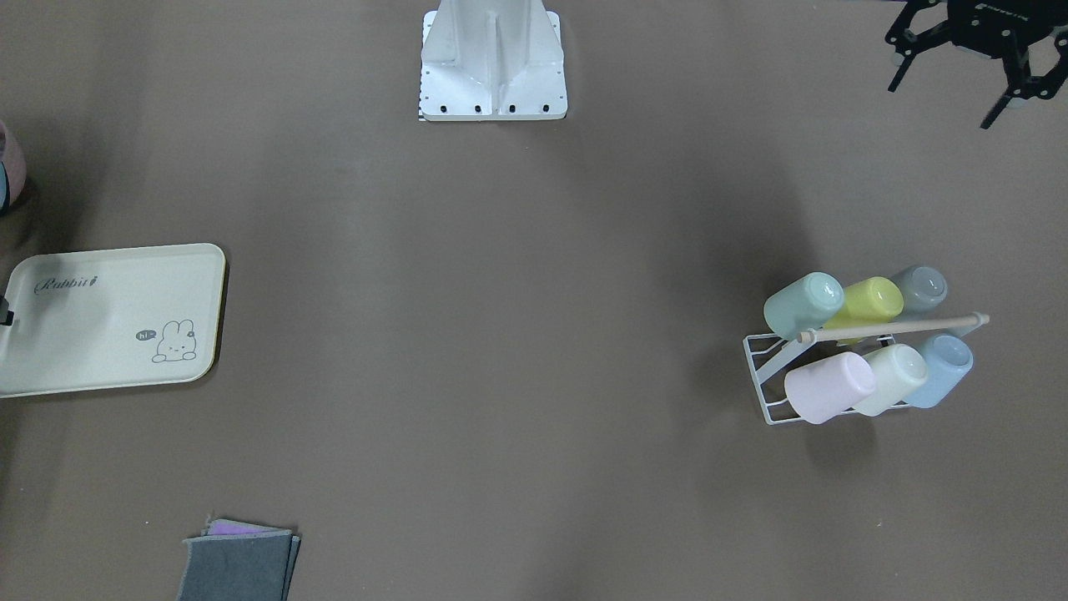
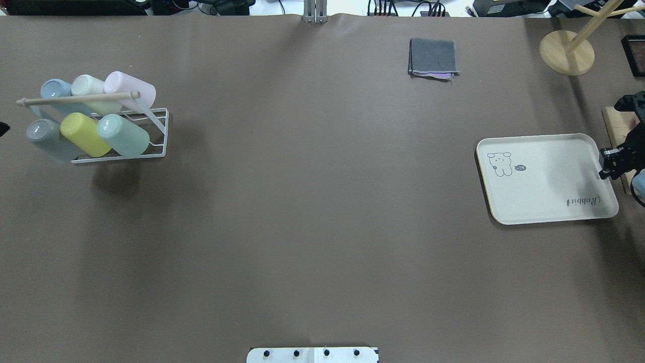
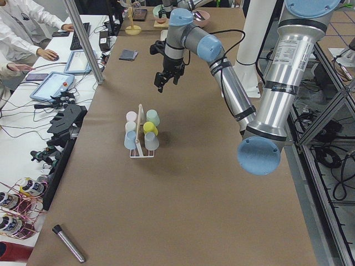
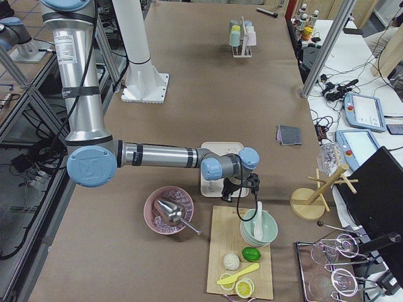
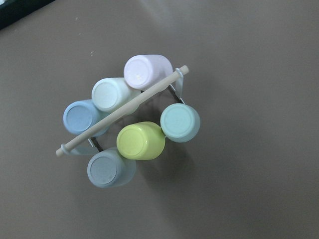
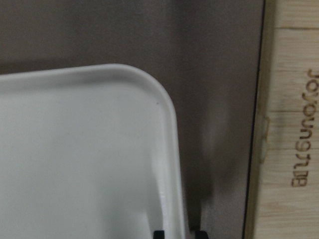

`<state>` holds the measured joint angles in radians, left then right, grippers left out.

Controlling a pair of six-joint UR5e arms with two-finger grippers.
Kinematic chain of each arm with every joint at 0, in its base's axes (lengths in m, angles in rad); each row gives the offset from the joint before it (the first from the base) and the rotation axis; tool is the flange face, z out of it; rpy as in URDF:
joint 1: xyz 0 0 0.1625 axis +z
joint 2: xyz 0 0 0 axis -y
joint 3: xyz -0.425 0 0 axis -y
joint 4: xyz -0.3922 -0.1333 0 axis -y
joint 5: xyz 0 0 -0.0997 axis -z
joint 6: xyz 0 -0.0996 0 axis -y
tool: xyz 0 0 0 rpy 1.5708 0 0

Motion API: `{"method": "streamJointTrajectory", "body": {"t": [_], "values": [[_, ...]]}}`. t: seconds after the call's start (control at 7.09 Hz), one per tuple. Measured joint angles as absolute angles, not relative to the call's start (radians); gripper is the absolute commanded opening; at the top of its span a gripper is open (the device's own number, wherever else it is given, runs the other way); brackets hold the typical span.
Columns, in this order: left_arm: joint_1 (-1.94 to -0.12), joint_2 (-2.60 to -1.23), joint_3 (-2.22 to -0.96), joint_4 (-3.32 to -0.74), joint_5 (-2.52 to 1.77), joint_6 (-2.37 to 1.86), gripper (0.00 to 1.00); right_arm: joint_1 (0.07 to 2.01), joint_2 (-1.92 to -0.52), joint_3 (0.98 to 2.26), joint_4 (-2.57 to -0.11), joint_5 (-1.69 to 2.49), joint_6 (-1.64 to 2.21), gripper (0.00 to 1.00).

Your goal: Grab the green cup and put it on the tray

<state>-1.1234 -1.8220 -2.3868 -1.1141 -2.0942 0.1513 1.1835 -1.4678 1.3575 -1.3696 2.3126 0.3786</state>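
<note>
The pale mint green cup [image 1: 803, 304] lies tilted on a white wire rack [image 1: 772, 392], at its end nearest the table's middle. It also shows in the overhead view [image 2: 123, 134] and the left wrist view [image 5: 180, 122]. My left gripper [image 1: 943, 100] hangs open and empty, well off from the rack and high above the table. The cream Rabbit tray [image 2: 546, 179] lies flat at the far right. My right gripper [image 2: 604, 166] is at the tray's outer edge. In the right wrist view its fingertips [image 6: 158, 233] straddle the tray rim [image 6: 169, 149], closing on it.
On the rack beside the green cup are a yellow-green cup [image 1: 872, 300], grey, pink, cream and blue cups, under a wooden rod [image 1: 893, 327]. A folded grey cloth [image 2: 433, 56], a wooden stand [image 2: 567, 50] and a wooden board [image 2: 619, 128] lie near the tray.
</note>
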Motion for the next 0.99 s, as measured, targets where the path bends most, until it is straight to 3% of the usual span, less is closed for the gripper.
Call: {"method": "streamJointTrajectory", "body": {"t": [0.14, 0.28, 0.42, 0.99], "values": [[-1.026, -1.843, -2.392, -1.114, -1.972, 0.245, 0.98, 1.184, -1.47, 1.352, -1.37, 2.31, 0.369, 0.31], [-0.923, -1.852, -2.399, -1.116, -1.832, 0.326, 0.98, 1.183, -1.467, 1.348, -1.37, 2.309, 0.366, 0.19], [-0.842, -1.855, -2.407, -1.116, -1.721, 0.401, 0.98, 1.183, -1.462, 1.346, -1.37, 2.309, 0.367, 0.0], [-0.731, -1.847, -2.419, -1.112, -1.484, 0.728, 0.98, 1.181, -1.457, 1.345, -1.37, 2.307, 0.371, 0.0]]}}
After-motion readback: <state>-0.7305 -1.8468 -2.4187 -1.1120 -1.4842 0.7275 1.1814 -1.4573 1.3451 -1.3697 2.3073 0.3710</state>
